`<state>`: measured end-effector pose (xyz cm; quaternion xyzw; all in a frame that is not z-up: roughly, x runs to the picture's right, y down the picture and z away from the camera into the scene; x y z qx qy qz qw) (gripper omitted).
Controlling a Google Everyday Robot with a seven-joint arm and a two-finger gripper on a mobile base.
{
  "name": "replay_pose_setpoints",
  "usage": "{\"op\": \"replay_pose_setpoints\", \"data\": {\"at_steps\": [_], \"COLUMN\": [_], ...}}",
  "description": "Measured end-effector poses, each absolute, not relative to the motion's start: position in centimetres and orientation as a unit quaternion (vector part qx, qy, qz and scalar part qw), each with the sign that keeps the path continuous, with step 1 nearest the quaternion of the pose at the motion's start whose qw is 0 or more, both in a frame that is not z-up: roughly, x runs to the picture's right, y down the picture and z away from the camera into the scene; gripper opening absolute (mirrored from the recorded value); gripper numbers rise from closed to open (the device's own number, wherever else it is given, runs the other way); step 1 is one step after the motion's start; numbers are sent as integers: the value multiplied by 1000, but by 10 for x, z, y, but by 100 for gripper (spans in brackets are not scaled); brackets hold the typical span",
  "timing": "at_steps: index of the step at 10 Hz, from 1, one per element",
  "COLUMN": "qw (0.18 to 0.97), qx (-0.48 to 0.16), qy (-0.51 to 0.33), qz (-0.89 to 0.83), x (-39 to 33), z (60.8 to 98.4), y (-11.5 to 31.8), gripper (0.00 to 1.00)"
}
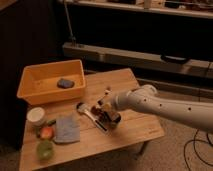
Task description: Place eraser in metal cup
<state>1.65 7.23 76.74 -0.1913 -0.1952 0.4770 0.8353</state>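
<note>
A pale wooden table [131, 136] stands lower left, dark metal shelving [125, 52] behind. The gripper [108, 118] sits clenched over the table's middle.

Matt wooden table [127, 134] under the gripper [107, 116] — smooth orange plastic bin [50, 97].

Light wooden surface [132, 131]. Back left: orange bin [30, 95]. Front left: white bowl [36, 116], blue-grey pad [66, 128] just beside it, green cup [45, 149] near the front edge. Middle: white-headed utensil [86, 111] with a dark handle. End effector [106, 116] low over the middle, fingers together; metal cup [115, 119] just beside it.
</note>
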Motion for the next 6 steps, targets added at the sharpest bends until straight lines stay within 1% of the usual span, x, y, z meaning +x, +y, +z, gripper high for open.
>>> {"op": "replay_pose_setpoints", "data": {"at_steps": [6], "qw": [846], "qx": [-182], "qy": [-206], "qz": [456], "x": [27], "z": [777], "y": [71], "gripper": [0]}}
